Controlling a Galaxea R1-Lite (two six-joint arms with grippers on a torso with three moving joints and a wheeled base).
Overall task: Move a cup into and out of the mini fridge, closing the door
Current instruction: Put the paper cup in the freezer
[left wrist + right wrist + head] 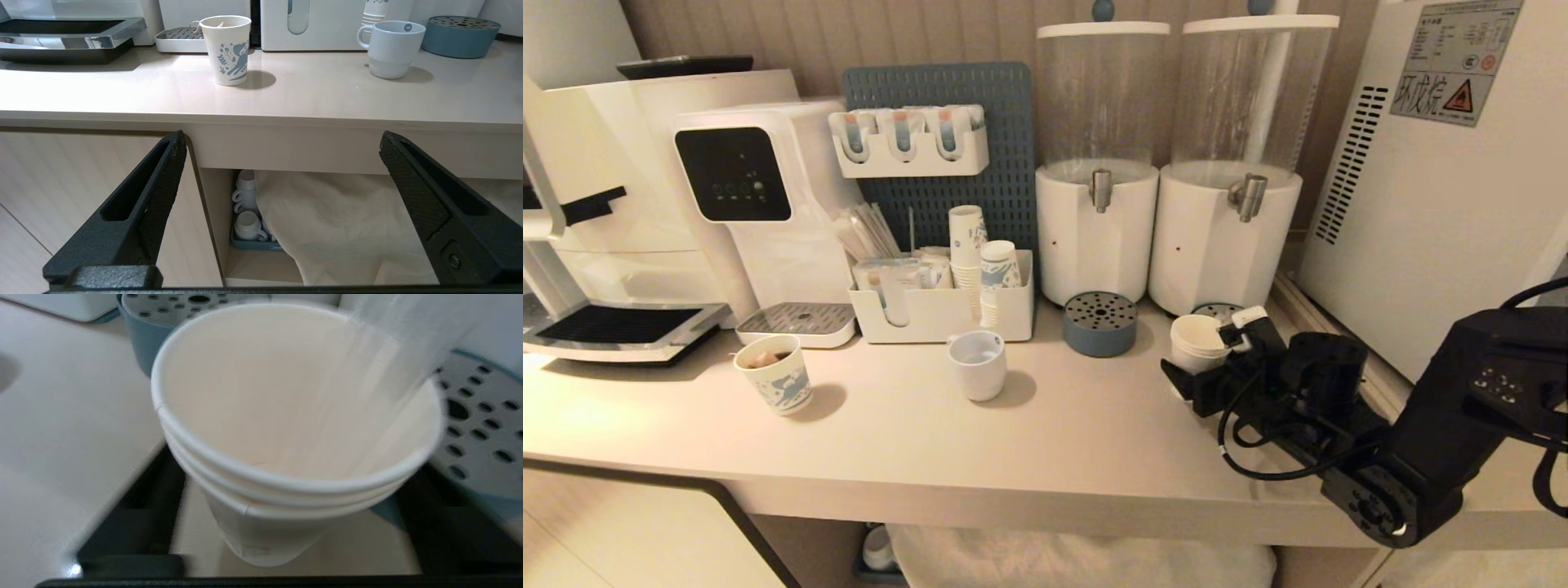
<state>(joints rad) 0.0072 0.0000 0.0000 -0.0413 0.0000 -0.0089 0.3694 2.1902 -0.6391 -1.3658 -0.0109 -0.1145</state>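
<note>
cup [1197, 341] | upright on worktop [1029, 441] by mini fridge [1437, 204], between fingers of right claw [1207, 356] | step: grasp, fingers around it but contact unclear | next: firm the hold, lift straight, swing to fridge | left claw [282, 204] wide open, empty, parked below worktop edge

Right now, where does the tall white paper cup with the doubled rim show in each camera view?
Head view: the cup stands on the counter, right of centre, between the fingers of the right end effector, before the right-hand dispenser.
Left wrist view: not in it.
Right wrist view: the cup fills the centre, seen from above.
Shared landmark: the round blue drip tray.
</note>
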